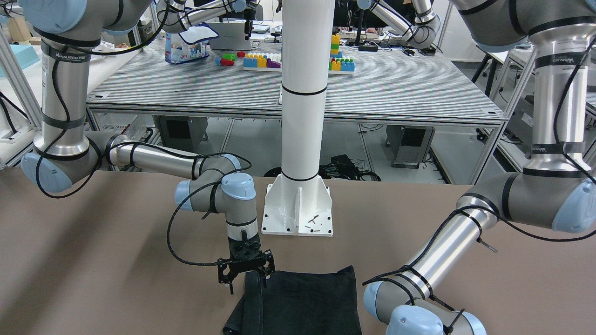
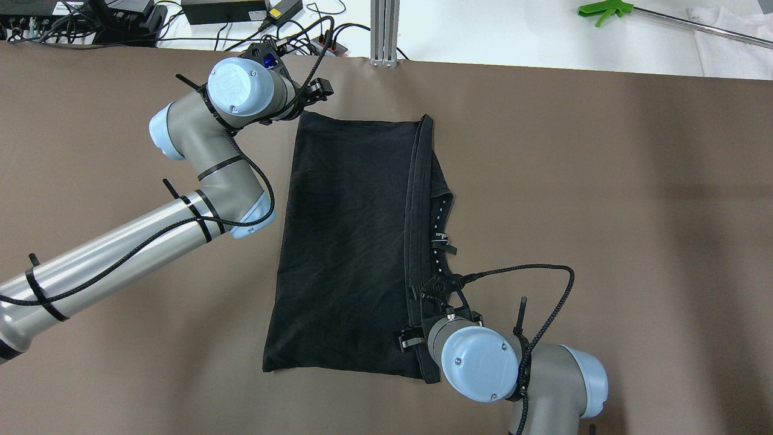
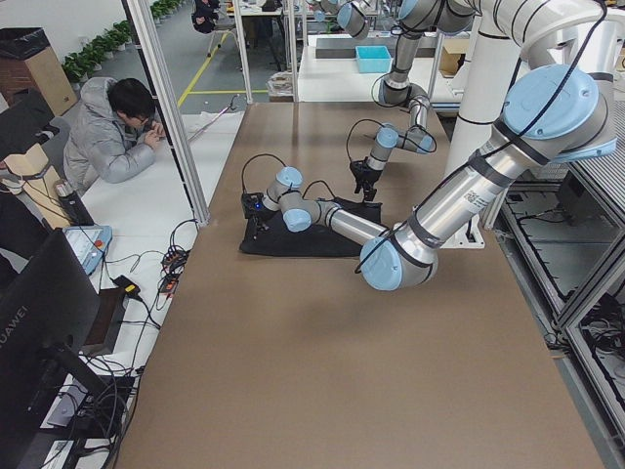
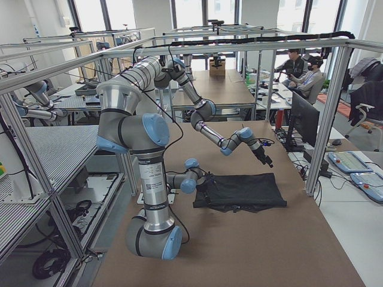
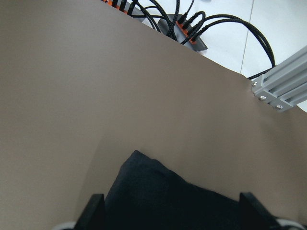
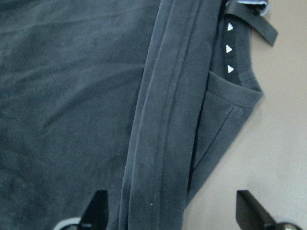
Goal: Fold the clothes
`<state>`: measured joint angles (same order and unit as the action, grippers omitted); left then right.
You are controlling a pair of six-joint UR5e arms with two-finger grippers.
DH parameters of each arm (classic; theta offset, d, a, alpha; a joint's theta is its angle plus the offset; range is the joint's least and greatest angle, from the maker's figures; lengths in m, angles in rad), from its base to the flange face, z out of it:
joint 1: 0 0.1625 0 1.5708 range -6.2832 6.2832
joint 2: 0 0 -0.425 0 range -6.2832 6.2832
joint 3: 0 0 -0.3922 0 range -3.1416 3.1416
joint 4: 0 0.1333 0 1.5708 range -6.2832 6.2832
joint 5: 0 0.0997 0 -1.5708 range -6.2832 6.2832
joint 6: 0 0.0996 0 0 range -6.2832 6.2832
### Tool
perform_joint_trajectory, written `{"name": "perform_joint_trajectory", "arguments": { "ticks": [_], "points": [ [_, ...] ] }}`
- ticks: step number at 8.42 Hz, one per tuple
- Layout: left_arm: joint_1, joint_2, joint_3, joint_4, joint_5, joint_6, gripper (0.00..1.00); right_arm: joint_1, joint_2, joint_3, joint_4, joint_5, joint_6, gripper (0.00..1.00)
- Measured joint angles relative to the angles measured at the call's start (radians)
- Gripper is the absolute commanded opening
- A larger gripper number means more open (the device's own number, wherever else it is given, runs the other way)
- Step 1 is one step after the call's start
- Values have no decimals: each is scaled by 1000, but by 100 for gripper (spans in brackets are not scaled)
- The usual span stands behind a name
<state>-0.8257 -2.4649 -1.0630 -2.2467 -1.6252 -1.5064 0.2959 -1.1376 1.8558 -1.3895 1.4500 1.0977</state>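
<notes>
The clothes [image 2: 344, 241] are one black piece lying flat on the brown table, long side running away from me. Its right edge is doubled over into thick hems, and a strip with small white triangles [image 6: 229, 48] shows beneath. My left gripper [image 2: 307, 99] hovers at the far left corner, open. In the left wrist view that corner [image 5: 153, 187] lies between the spread fingertips [image 5: 93, 211]. My right gripper [image 2: 432, 327] is open over the near part of the hemmed right edge [image 6: 163, 143], also seen from the front [image 1: 249, 278].
The white pillar's base plate [image 1: 298, 209] stands on the table on my side of the cloth. Power strips and cables [image 2: 241, 15] and an aluminium post [image 2: 385, 30] line the far edge. A person [image 3: 117, 137] sits beyond the far side.
</notes>
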Motion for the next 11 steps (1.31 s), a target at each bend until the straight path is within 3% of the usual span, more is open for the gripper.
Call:
{"name": "perform_joint_trajectory", "arguments": {
  "ticks": [2, 3, 5, 6, 11],
  "points": [
    [-1, 0, 0, 0, -1, 0, 100, -17, 1, -16, 0, -18, 7, 93],
    [-1, 0, 0, -1, -1, 0, 100, -22, -1, -22, 0, -24, 8, 88],
    [-1, 0, 0, -1, -1, 0, 100, -25, -1, -29, 0, -30, 8, 32],
    [0, 0, 0, -1, -1, 0, 100, -25, 1, -28, 0, -31, 8, 24],
    [-1, 0, 0, -1, -1, 0, 100, 8, -5, -21, 2, -26, -6, 23]
  ]
}}
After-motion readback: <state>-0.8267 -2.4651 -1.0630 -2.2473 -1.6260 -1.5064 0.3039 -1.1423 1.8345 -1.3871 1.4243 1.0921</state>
